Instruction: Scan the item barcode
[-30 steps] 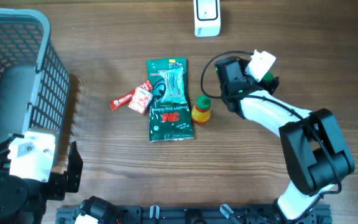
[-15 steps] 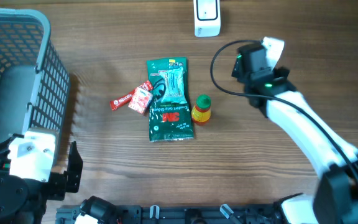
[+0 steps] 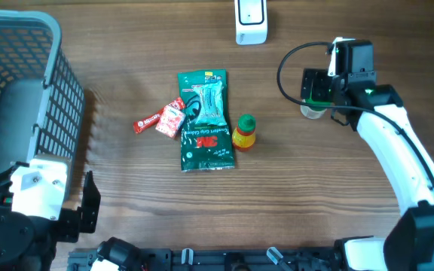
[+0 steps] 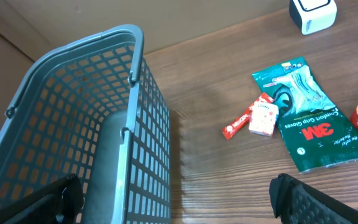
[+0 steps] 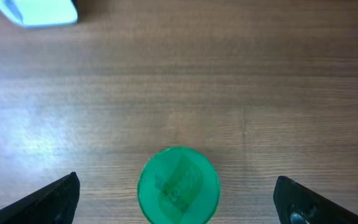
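Green-capped item (image 5: 178, 185) shows only its top (barcode hidden) under right gripper (image 5: 179, 204).

Soft, even light, with a faint shadow falling right of the basket (image 3: 52, 47); the right wrist view is slightly blurred.

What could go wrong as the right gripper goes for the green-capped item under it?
The green cap is round and sits at the lower edge of the wrist view, so the open right gripper may close off-centre and tip it over. No barcode shows in any view, so once lifted it may face away from the scanner.
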You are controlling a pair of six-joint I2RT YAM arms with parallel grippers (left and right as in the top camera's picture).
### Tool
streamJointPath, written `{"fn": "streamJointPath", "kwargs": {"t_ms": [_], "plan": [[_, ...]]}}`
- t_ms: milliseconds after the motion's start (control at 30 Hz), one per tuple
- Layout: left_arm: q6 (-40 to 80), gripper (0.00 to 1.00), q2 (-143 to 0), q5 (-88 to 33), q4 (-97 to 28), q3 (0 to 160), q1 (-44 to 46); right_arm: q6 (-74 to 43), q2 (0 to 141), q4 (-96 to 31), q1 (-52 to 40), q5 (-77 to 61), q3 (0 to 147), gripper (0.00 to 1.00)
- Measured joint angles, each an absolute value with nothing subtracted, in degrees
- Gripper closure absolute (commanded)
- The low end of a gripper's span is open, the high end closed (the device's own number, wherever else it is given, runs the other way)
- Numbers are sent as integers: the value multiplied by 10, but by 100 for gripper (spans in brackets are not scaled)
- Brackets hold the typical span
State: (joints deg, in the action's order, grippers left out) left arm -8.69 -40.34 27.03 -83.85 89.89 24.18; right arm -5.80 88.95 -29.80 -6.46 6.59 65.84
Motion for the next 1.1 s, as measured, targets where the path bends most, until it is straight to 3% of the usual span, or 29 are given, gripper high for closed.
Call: {"fn": "streamJointPath", "kwargs": {"t_ms": [567,733,1100], "plan": [[-87,0,-403,269,-839,899,242,-22,1032,-257,-64,64,661,1],[-87,0,-403,269,-839,899,242,-32,1032,-268,-64,64,662,22],[-87,0,-403,269,-839,899,242,-170,1032,-292,-64,65,663,33]]}}
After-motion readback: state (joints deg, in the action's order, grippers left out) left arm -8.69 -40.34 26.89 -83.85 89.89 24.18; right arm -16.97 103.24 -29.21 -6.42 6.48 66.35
